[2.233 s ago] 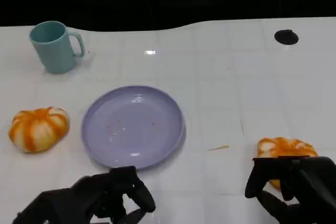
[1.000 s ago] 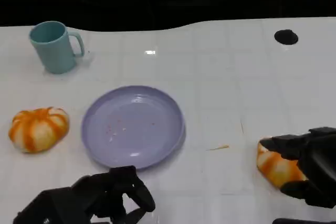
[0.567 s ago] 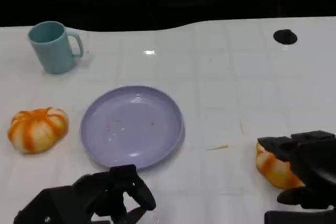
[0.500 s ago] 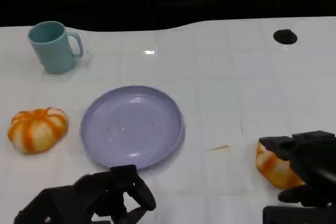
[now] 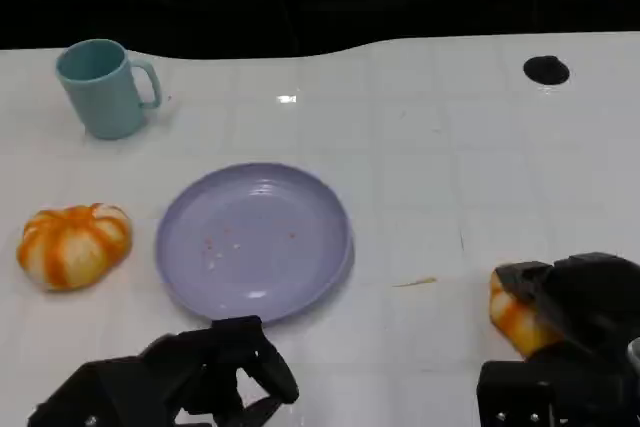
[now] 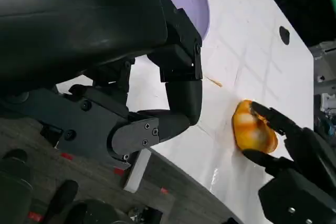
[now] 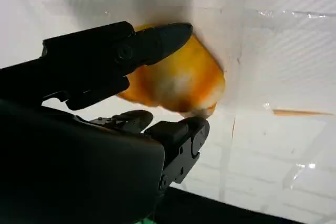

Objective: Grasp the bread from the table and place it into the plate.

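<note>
- Head view: the right hand (image 5: 570,317) sits at the lower right edge of the white counter (image 5: 450,177), its black fingers spread open around an orange-and-white bread (image 5: 512,312), not yet gripping it; the bread's left end shows past the fingers, close to the counter surface.
- Head view: the lavender plate (image 5: 253,240) lies near the middle of the counter, well apart from the bread at the right hand, with a few small crumbs on its floor.
- Head view: a second orange-and-white bun (image 5: 73,244) rests on the counter just left of the plate, not touching it; a teal mug (image 5: 104,87) stands upright at the far left, its handle towards the right.
- Head view: the left hand (image 5: 215,372) hovers at the lower left, near the plate's front rim, fingers curled in with nothing in them.
- Head view: a thin orange sliver (image 5: 415,282) lies between plate and that bread; a dark round hole (image 5: 545,70) marks the far right of the counter.
- Left wrist view: the left hand (image 6: 157,87) shows bent, closed fingers holding nothing; beyond it, the bread (image 6: 252,129) sits between the right hand's fingers (image 6: 273,121).
- Right wrist view: the right hand's open fingers stand around the bread (image 7: 184,82), one finger (image 7: 157,40) across it, another (image 7: 178,135) beneath.
</note>
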Motion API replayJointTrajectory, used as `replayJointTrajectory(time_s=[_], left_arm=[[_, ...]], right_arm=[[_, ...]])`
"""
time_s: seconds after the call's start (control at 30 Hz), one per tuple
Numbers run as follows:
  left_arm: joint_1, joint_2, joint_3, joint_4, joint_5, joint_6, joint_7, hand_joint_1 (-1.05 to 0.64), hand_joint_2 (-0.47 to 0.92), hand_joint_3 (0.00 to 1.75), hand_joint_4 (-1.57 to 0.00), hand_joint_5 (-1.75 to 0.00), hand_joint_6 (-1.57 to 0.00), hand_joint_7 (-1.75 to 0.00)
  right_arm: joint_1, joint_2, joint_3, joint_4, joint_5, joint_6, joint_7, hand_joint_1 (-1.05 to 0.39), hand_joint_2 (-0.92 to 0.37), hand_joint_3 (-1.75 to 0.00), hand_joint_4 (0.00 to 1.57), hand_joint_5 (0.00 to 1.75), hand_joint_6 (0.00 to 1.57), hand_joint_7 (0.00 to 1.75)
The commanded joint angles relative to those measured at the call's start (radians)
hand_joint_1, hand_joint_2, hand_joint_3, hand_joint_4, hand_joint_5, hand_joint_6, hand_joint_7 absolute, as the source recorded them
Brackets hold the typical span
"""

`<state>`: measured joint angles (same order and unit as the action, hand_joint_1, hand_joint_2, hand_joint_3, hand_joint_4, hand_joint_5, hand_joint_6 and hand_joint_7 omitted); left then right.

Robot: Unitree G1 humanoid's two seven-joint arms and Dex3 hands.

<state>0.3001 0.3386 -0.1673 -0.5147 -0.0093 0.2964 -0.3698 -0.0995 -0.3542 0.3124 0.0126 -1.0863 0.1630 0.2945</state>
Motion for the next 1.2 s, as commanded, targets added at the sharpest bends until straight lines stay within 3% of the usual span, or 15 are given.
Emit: replayJointTrajectory(time_s=[0.03, 0.23, 0.4, 0.43, 0.47, 0.53, 0.57, 0.6, 0.67, 0.73, 0.77, 0.83, 0.9, 1.03, 1.2], left_arm=[[0.008, 0.006, 0.002, -0.009, 0.003, -0.005, 0.001, -0.36, 0.84, 0.66, -0.63, -1.75, -0.60, -1.44], [0.010, 0.005, 0.001, -0.015, 0.003, 0.000, 0.001, -0.37, 0.84, 0.65, -0.63, -1.75, -0.60, -1.44], [0.011, 0.003, 0.002, -0.018, 0.000, 0.004, 0.002, -0.37, 0.85, 0.64, -0.63, -1.75, -0.60, -1.45], [0.010, 0.004, 0.002, -0.018, 0.001, 0.004, 0.001, -0.37, 0.85, 0.64, -0.63, -1.75, -0.60, -1.45], [0.008, 0.005, 0.002, -0.018, 0.002, 0.002, 0.001, -0.38, 0.85, 0.64, -0.63, -1.75, -0.60, -1.45], [0.006, 0.006, 0.001, -0.017, 0.002, 0.000, 0.000, -0.37, 0.85, 0.64, -0.64, -1.75, -0.60, -1.45], [0.006, 0.006, 0.000, -0.019, 0.003, 0.003, 0.000, -0.37, 0.85, 0.64, -0.64, -1.75, -0.60, -1.45], [0.005, 0.006, -0.001, -0.021, 0.005, 0.004, 0.001, -0.37, 0.85, 0.64, -0.63, -1.75, -0.60, -1.45], [0.004, 0.005, -0.003, -0.023, 0.008, 0.007, 0.003, -0.36, 0.84, 0.64, -0.63, -1.75, -0.60, -1.46], [0.003, 0.006, -0.005, -0.024, 0.013, 0.009, 0.005, -0.36, 0.84, 0.65, -0.64, -1.75, -0.60, -1.46], [0.003, 0.006, -0.005, -0.024, 0.013, 0.009, 0.005, -0.36, 0.84, 0.65, -0.64, -1.75, -0.60, -1.46], [0.003, 0.005, -0.005, -0.024, 0.013, 0.011, 0.004, -0.36, 0.84, 0.65, -0.64, -1.75, -0.60, -1.46], [0.003, 0.004, -0.005, -0.026, 0.013, 0.013, 0.004, -0.36, 0.84, 0.65, -0.64, -1.75, -0.60, -1.46], [0.002, 0.000, -0.006, -0.024, 0.006, 0.013, 0.002, -0.35, 0.84, 0.65, -0.63, -1.75, -0.59, -1.45], [-0.001, -0.002, -0.011, -0.029, 0.012, 0.021, 0.004, -0.34, 0.84, 0.66, -0.64, -1.75, -0.59, -1.45]], right_arm=[[-0.056, 0.003, 0.035, 0.116, 0.018, 0.021, -0.042, -0.64, -0.92, -0.17, 0.29, 0.06, 0.35, 0.01], [-0.093, 0.025, 0.046, 0.215, 0.079, 0.029, -0.127, -0.58, -0.92, -0.27, 0.44, 0.11, 0.49, 0.06], [-0.087, 0.041, 0.004, 0.291, 0.202, -0.104, -0.392, -0.32, -0.92, -0.17, 1.01, 0.30, 0.99, 0.17], [-0.088, 0.041, -0.001, 0.311, 0.215, -0.156, -0.482, -0.28, -0.91, -0.16, 1.05, 0.44, 1.05, 0.20], [-0.088, 0.043, -0.007, 0.326, 0.233, -0.202, -0.552, -0.22, -0.87, -0.17, 1.01, 0.89, 1.14, 0.25], [-0.095, 0.043, -0.009, 0.357, 0.257, -0.267, -0.650, -0.13, -0.75, -0.40, 0.91, 1.57, 0.97, 0.95], [-0.102, 0.041, -0.005, 0.372, 0.263, -0.289, -0.682, -0.11, -0.68, -0.52, 0.91, 1.65, 0.88, 1.22], [-0.109, 0.039, -0.001, 0.385, 0.268, -0.308, -0.707, -0.10, -0.60, -0.66, 0.92, 1.70, 0.83, 1.42], [-0.121, 0.038, 0.004, 0.398, 0.273, -0.331, -0.739, -0.09, -0.47, -0.91, 0.91, 1.74, 0.80, 1.48], [-0.128, 0.037, 0.008, 0.401, 0.273, -0.347, -0.764, -0.10, -0.42, -0.93, 0.92, 1.74, 0.89, 1.19], [-0.131, 0.037, 0.011, 0.401, 0.273, -0.353, -0.773, -0.10, -0.42, -0.93, 0.93, 1.75, 0.91, 1.17], [-0.133, 0.040, 0.012, 0.394, 0.278, -0.362, -0.782, -0.10, -0.44, -0.92, 0.95, 1.75, 0.76, 1.58], [-0.135, 0.040, 0.013, 0.393, 0.281, -0.368, -0.786, -0.10, -0.44, -0.90, 0.95, 1.75, 0.71, 1.70], [-0.142, 0.056, 0.009, 0.356, 0.298, -0.367, -0.769, -0.08, -0.46, -0.81, 0.93, 1.75, 0.70, 1.71], [-0.161, 0.079, 0.016, 0.313, 0.328, -0.404, -0.758, -0.09, -0.35, -1.04, 0.95, 1.75, 0.76, 1.62]])
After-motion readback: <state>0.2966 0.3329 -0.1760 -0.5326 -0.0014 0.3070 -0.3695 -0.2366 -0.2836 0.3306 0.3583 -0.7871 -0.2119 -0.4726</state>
